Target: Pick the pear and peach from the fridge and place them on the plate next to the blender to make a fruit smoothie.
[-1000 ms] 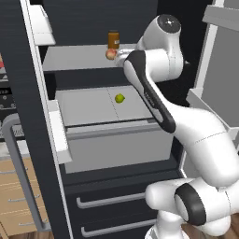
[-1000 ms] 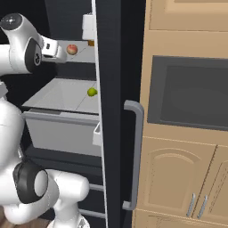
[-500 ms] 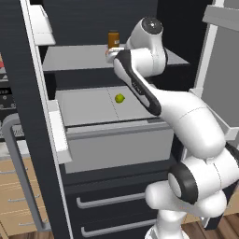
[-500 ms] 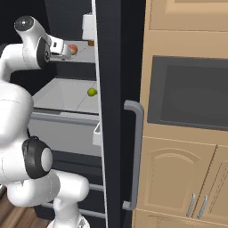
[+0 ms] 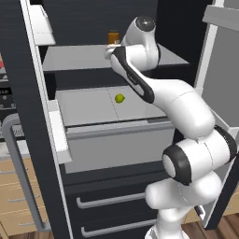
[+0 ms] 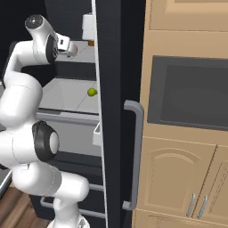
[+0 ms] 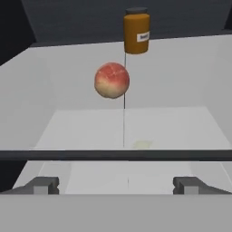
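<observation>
Reaching for the peach [image 7: 112, 80] on the fridge's upper shelf [image 7: 181, 122], your gripper [image 7: 116, 186] stands spread; advance, then close.

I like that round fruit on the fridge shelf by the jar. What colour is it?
The peach is pinkish-red on top with a pale yellowish blush below. The hand view shows it best.

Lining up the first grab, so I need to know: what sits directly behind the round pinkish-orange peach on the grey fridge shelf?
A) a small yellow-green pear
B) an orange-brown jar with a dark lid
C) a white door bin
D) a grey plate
B: in the hand view the orange-brown jar with a dark lid stands just behind the peach, ahead of the open gripper.
</observation>
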Motion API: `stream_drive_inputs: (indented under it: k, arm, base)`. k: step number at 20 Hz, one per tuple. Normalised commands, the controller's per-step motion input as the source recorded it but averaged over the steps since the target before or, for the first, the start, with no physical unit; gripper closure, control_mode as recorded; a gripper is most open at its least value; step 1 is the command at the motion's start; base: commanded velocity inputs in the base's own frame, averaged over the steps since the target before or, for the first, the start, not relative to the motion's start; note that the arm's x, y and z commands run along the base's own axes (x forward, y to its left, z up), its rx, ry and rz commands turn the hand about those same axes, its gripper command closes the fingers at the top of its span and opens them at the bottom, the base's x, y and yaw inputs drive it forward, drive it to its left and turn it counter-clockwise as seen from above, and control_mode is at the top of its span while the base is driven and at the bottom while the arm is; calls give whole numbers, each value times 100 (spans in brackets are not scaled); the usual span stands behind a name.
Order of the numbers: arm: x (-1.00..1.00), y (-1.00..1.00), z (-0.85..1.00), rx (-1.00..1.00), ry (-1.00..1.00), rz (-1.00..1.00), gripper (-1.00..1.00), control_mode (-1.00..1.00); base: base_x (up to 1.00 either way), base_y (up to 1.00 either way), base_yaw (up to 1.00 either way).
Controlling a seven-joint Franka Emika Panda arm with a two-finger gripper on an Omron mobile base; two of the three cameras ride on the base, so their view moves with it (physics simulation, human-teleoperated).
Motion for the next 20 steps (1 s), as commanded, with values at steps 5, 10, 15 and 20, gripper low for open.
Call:
stream_drive_inputs:
  k: [5, 10, 15, 20]
  arm:
    - [43, 0, 0, 0, 0, 0, -100, -100]
    - [43, 0, -7, 0, 0, 0, -100, -100]
    - [45, 1, -7, 0, 0, 0, -100, -100]
    - [45, 4, -7, 0, 0, -1, -100, -100]
  base:
    - [0, 0, 0]
    - [0, 0, 0]
    - [0, 0, 0]
    - [0, 0, 0]
